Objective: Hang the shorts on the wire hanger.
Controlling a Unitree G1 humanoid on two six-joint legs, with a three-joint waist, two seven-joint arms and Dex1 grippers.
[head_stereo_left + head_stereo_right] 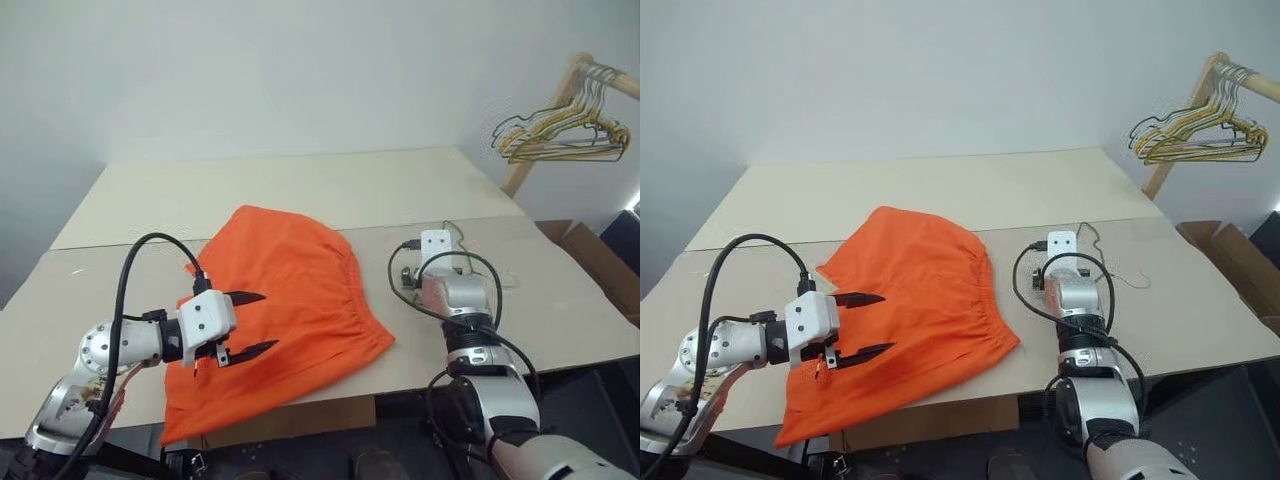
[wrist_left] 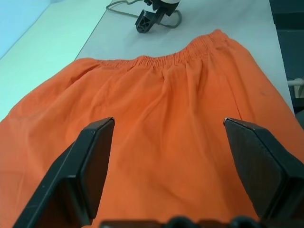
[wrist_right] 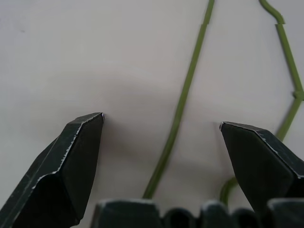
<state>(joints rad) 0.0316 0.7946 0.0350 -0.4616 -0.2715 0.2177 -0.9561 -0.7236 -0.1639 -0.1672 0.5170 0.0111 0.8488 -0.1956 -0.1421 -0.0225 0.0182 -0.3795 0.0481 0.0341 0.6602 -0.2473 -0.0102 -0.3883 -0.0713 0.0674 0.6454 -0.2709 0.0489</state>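
Note:
The orange shorts (image 1: 290,300) lie flat on the table, their gathered waistband toward my right arm and one corner hanging over the front edge. My left gripper (image 1: 268,320) hovers open just over their left part, with nothing between its fingers (image 2: 97,156). Over on the right, my right gripper (image 3: 161,121) is low over the table, tilted downward and open. The thin wire hanger (image 3: 180,109) lies flat on the tabletop, and one of its wires runs between the two spread fingertips, which are not closed on it. In the left wrist view my right gripper (image 2: 149,19) sits beyond the waistband.
The pale table (image 1: 300,190) has a seam across its middle. A bunch of yellow, green and grey hangers (image 1: 560,135) hangs on a wooden rack at the far right. A cardboard box (image 1: 600,260) stands beside the table's right edge.

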